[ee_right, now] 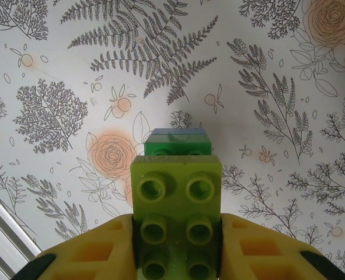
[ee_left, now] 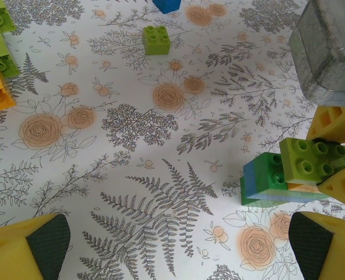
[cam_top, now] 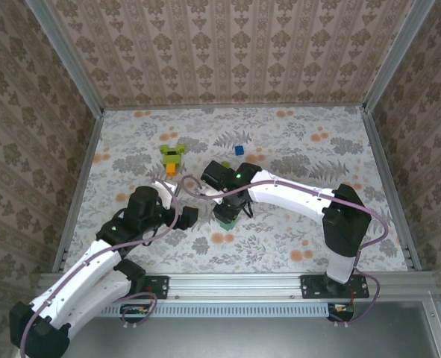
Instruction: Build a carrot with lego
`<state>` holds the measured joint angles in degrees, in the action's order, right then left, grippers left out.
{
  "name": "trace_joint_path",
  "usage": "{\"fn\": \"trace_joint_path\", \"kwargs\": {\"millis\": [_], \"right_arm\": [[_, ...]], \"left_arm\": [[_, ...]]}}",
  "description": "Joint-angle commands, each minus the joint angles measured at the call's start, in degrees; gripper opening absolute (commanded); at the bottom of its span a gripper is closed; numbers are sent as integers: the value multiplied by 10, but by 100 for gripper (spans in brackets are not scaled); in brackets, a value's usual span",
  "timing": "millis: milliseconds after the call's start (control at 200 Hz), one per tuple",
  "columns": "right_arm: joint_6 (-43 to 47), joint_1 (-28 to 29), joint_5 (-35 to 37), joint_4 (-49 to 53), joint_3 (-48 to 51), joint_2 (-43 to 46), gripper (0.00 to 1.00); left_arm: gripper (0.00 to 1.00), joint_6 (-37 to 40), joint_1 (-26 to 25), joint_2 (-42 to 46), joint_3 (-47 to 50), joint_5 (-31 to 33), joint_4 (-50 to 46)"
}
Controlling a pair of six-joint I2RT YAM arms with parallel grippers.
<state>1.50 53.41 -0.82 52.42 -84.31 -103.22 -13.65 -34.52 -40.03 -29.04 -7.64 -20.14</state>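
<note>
A: R gripper [ee_right: 176, 236] status?
B: Pinching a lime brick [ee_right: 176, 204] by its sides, studs up. Its front end sits against a dark-green-on-blue stack [ee_right: 178, 146] on the table [ee_right: 55, 70]. Can't tell if it's clicked on.
A: L gripper [ee_left: 172, 251]?
B: Spread wide, nothing in it, well above the table some way left of that stack.
A: Where's the carrot [cam_top: 172, 156]?
B: Looks half-built. It's farther out & left of both grippers, well apart from R. Green top at the far end, orange tip [cam_top: 171, 169] pointing back toward the bases, so the long axis runs near-far. L arm's nearer, I'd say. A loose lime brick [ee_left: 156, 39] & a blue one [ee_left: 166, 4] lie farther out.
</note>
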Motion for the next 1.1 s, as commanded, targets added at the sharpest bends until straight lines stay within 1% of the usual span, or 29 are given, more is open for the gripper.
{"fn": "trace_joint_path", "kwargs": {"millis": [0, 165, 400, 550, 685, 775, 935, 1095], "right_arm": [[9, 4, -12, 37, 30, -40, 32], [37, 3, -17, 47, 12, -26, 32], [110, 2, -16, 58, -6, -13, 33], [133, 0, -33, 56, -13, 0, 35], [167, 0, -42, 74, -26, -9, 37], [187, -1, -32, 88, -41, -24, 39], [197, -1, -36, 91, -66, -43, 44], [196, -3, -44, 75, -66, -37, 60]], "left_arm": [[100, 9, -5, 0, -21, 2, 2], [100, 9, -5, 1, -20, 2, 1], [100, 9, -5, 2, -20, -1, 2], [100, 9, -5, 2, -20, -2, 3], [100, 9, -5, 3, -20, -4, 3], [100, 9, -5, 7, -20, -4, 3], [100, 10, -5, 10, -19, -6, 3], [100, 9, -5, 10, -19, -7, 4]]}}
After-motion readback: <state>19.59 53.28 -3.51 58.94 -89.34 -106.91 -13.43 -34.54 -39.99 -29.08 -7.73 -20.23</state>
